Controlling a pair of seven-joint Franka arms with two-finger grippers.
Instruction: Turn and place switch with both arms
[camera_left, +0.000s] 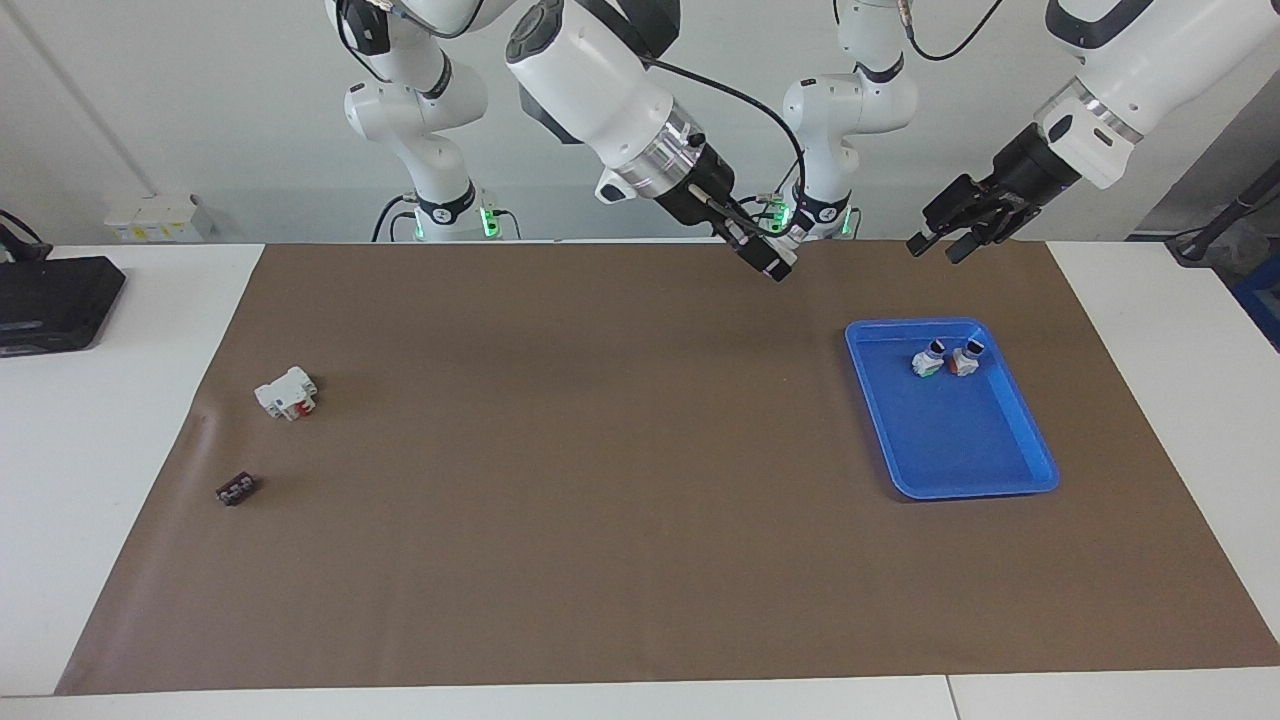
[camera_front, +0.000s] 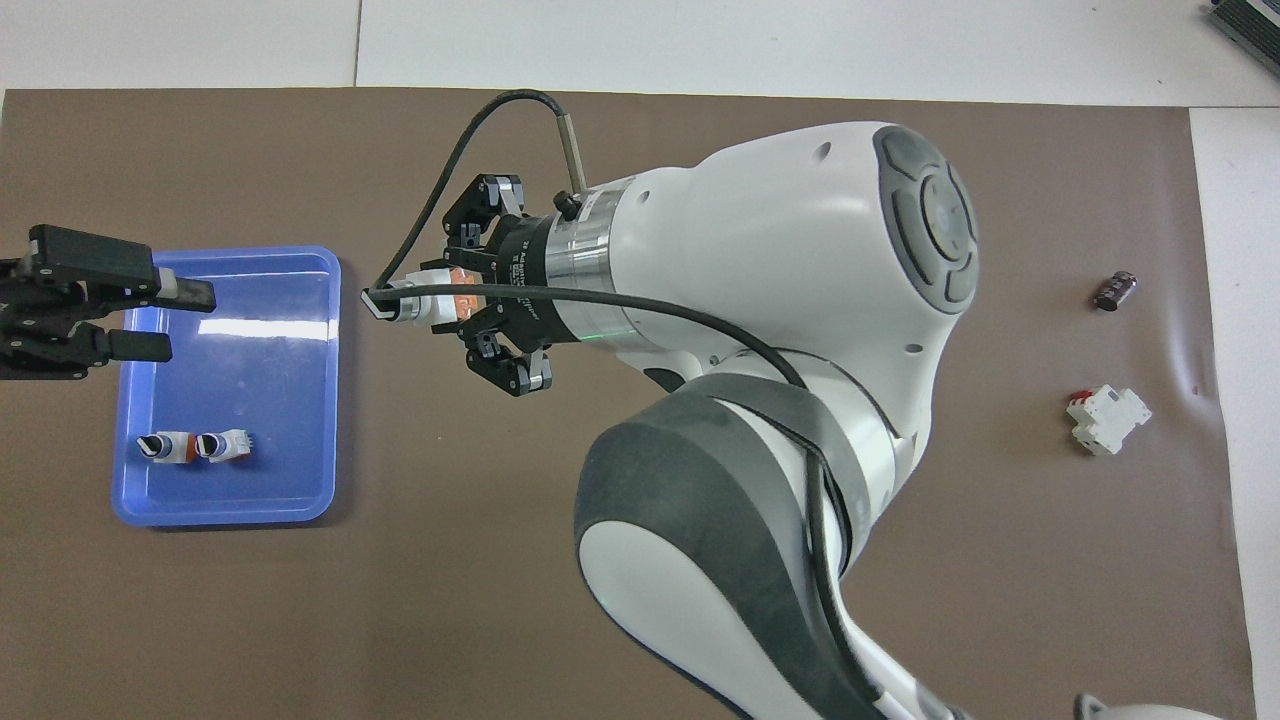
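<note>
Switch (camera_front: 432, 300): being held up in the air in the right gripper (camera_left: 768, 258), over bare mat between the table's middle and the blue tray (camera_left: 1030, 455). Long axis is slanting down, along the table toward the left arm's end; an orange face is showing between the fingers, the white end sticking out toward the tray.
Right gripper: fingers are closed on the switch; a black cable is running across it in the overhead view.
Left gripper (camera_left: 950, 240): hanging in the air above the tray's edge nearest the robots; jaws are standing wide apart, nothing between them.
Blue tray: sitting on the mat toward the left arm's end. Two small white switch blocks (camera_left: 948, 358) are lying in it side by side, touching or nearly so, in the part nearer the robots; each has a dark knob.
Larger white block (camera_left: 286, 393): red part showing, lying on the mat toward the right arm's end.
Dark flat piece (camera_left: 236, 489): lying farther from the robots than the larger block, apart from it.
View difference: overhead is showing the held switch's orange face; facing view is showing only a pale tip at the fingertips there. Facing view is showing both grippers well clear of the mat (camera_left: 600, 500).
</note>
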